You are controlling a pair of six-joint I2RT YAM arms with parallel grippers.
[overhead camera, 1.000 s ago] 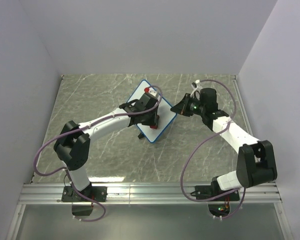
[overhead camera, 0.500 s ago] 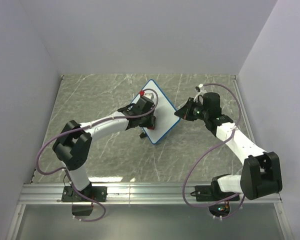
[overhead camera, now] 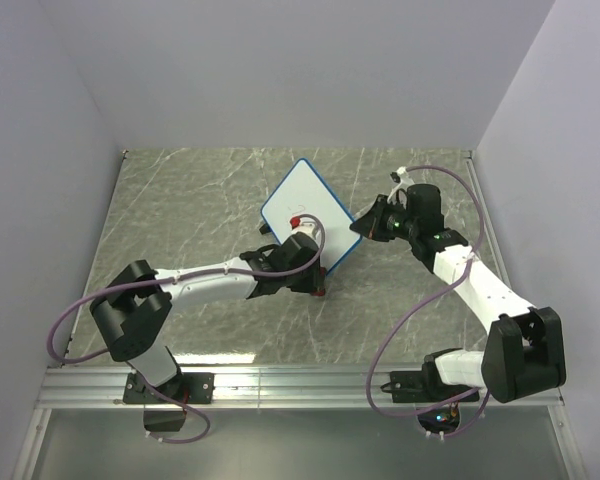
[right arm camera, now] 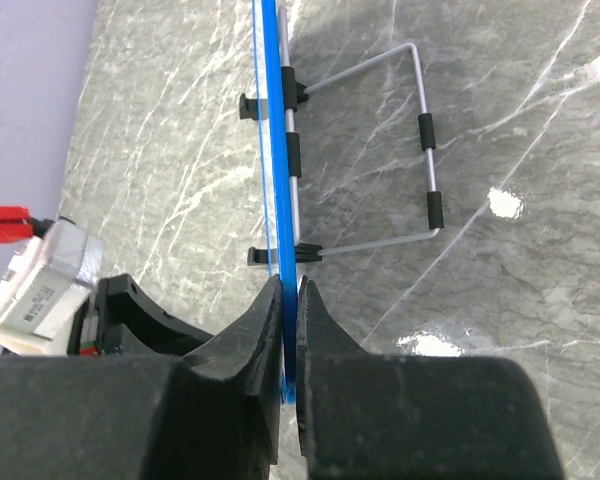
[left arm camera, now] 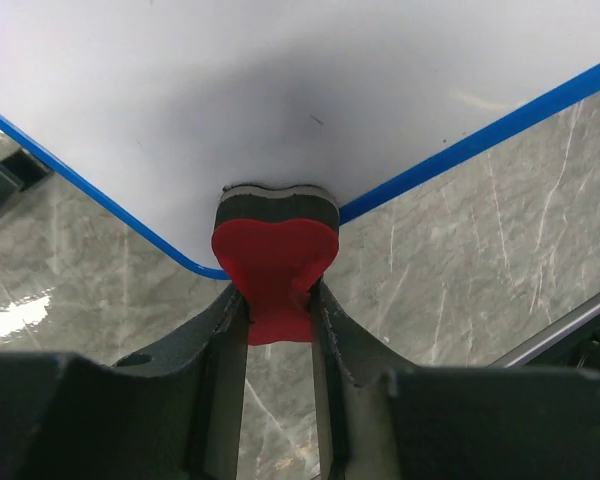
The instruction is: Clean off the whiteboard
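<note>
The whiteboard point(overhead camera: 302, 205), white with a thin blue frame, stands tilted in the middle of the marble table. My right gripper point(overhead camera: 358, 226) is shut on its right edge; in the right wrist view the blue frame point(right arm camera: 274, 120) runs straight into the closed right gripper point(right arm camera: 289, 300). My left gripper point(left arm camera: 277, 300) is shut on a red eraser point(left arm camera: 275, 255). The eraser's dark felt face presses on the board point(left arm camera: 280, 80) at its near corner. From above, the left gripper point(overhead camera: 318, 284) sits at the board's lower corner. The board face looks white, with one tiny faint speck.
A wire stand point(right arm camera: 421, 150) with black sleeves is folded out behind the board. Grey marble tabletop point(overhead camera: 180, 200) lies all around, with walls on three sides. A metal rail point(overhead camera: 300, 380) runs along the near edge by the arm bases.
My left gripper has dragged the eraser from just below the board's middle down to its near corner. The right gripper kept its hold and the board turned slightly.
</note>
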